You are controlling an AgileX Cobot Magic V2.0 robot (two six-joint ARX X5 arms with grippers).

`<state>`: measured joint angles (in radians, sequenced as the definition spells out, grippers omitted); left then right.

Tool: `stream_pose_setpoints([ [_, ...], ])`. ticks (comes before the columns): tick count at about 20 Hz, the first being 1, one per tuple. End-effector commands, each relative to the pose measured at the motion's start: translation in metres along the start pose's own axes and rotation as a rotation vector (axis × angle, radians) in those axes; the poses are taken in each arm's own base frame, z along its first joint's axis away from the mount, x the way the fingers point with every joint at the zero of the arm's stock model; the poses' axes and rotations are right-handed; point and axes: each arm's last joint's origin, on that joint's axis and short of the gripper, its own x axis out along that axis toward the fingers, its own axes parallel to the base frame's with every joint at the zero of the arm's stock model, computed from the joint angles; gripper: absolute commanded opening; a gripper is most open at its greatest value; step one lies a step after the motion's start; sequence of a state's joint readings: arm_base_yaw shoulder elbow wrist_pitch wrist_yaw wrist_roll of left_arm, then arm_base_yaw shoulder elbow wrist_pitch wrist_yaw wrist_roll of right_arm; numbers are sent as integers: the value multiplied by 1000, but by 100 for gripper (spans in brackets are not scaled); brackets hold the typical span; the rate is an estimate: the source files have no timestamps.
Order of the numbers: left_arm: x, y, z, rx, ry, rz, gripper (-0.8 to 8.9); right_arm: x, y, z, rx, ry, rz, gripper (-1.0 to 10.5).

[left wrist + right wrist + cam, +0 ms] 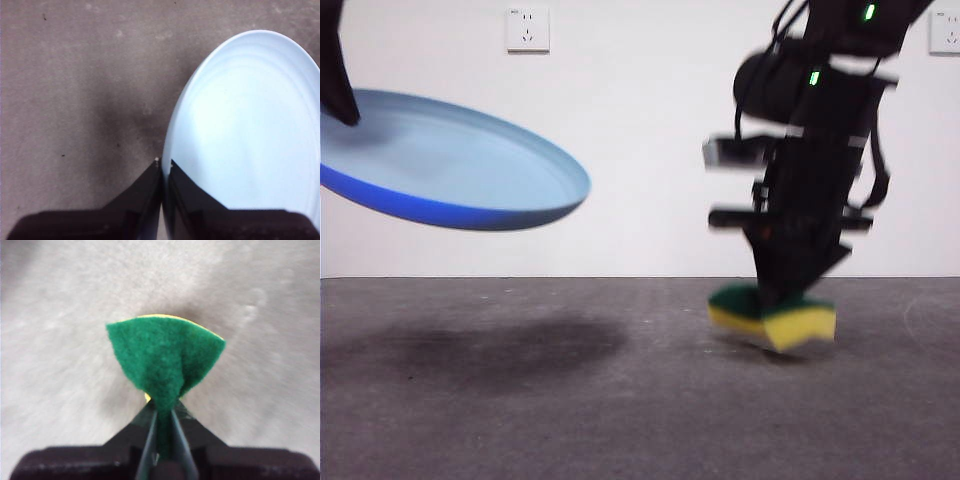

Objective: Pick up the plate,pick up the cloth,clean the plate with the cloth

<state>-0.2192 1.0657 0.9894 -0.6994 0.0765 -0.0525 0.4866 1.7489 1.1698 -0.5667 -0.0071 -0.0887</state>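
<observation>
L gripper: jaws closed on the plate rim, one jaw inside the rim, one outside. Plate is light blue, held clear of the surface, tilted w/ its open face up & toward the camera in front view; a black tip of the gripper sits on its rim at the far left edge of that view. Dark shadow on the surface under it.

R gripper: jaws pinched tight on the sponge, green scouring face squeezed into a fold between them, yellow just peeking at the far edge. In front view the R gripper comes down from the top right, blurred, w/ the sponge at its tip: green on top, yellow below, tilted, just above the surface or barely touching, can't tell which. Plate & sponge are well apart.

Two wall sockets on the white wall behind.
</observation>
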Motion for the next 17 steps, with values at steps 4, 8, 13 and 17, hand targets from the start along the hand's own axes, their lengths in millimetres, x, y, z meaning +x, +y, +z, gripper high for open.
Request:
stream_pose_setpoints([
  [4, 44, -7, 4, 18, 84, -28, -7, -96, 24, 1, 20, -277, 157, -17],
  [8, 65, -23, 7, 0, 94, -148, -7, -143, 46, -9, -19, -409, 223, -17],
  [13, 62, -49, 10, 5, 59, -331, -7, -137, 64, -6, -51, -403, 257, -17],
  [17, 61, -62, 8, 7, 69, -378, -7, -116, 75, 9, -37, -433, 280, -17],
])
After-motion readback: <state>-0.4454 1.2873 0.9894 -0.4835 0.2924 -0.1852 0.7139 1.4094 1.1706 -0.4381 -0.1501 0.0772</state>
